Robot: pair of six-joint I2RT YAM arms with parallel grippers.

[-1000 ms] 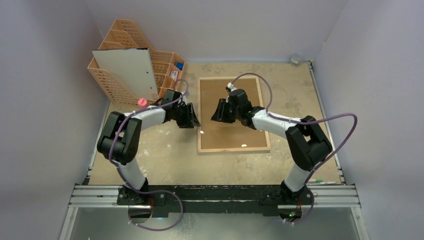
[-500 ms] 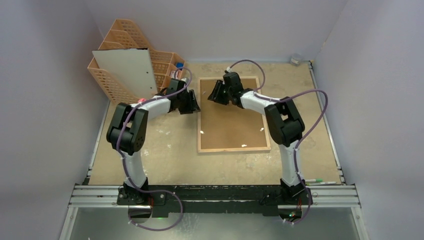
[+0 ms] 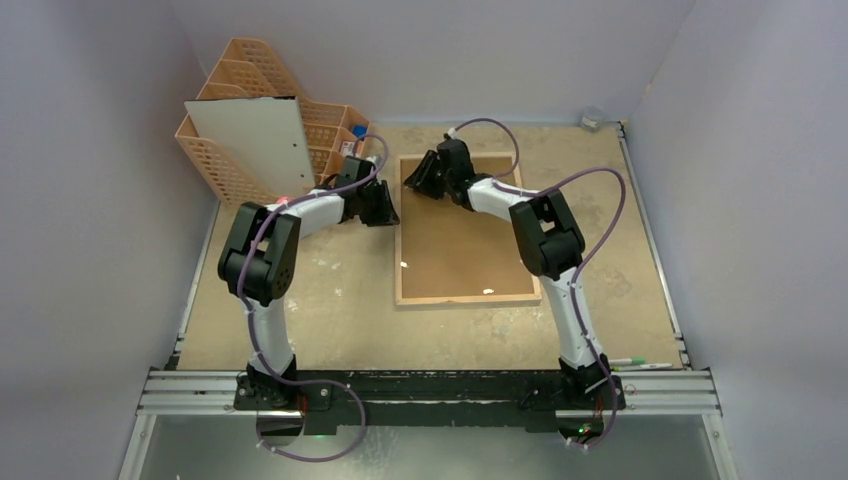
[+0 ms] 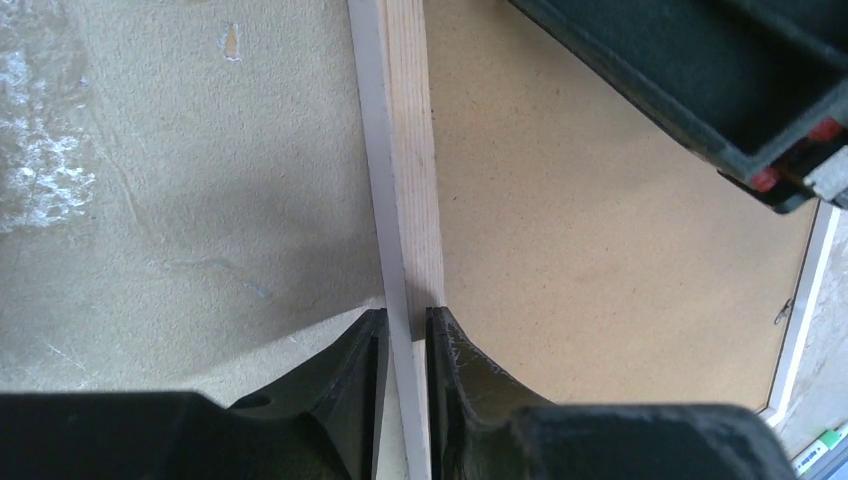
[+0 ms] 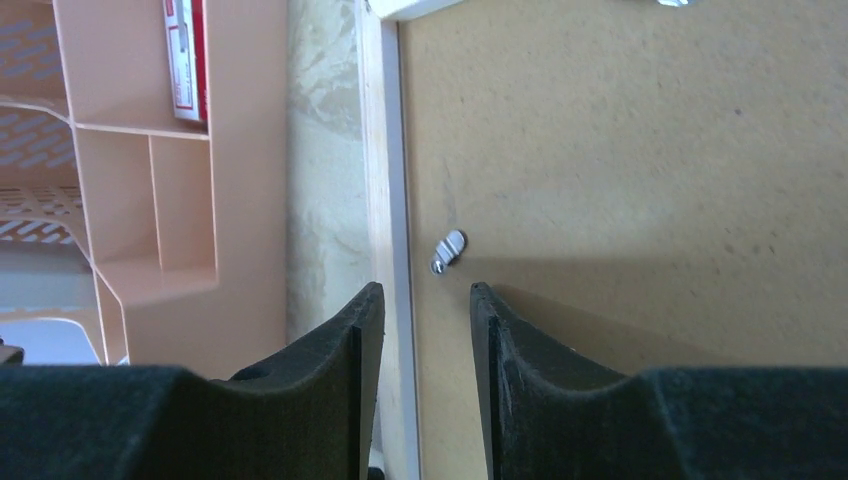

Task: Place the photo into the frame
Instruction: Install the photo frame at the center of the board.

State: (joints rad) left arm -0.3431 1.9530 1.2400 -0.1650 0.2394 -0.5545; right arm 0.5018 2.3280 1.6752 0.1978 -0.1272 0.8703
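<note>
The frame is laid face down on the worktop, so that its brown backing board and a small metal clip are turned up within reach. The left hand is closed on the frame's left wooden rail, with one finger outside on the worktop side and one inside over the board. The rail is judged to be pinched there so that the frame is kept from sliding while the other hand works. The right hand is held open with nothing gripped, just above the rail near the frame's far left corner. The clip lies just ahead of its fingertips, in line with the gap. The photo is probably the white sheet propped in the peach file organiser, beyond and to the left of the left hand, with its white back outward. It is not yet in the frame, since the board must be freed first.
</note>
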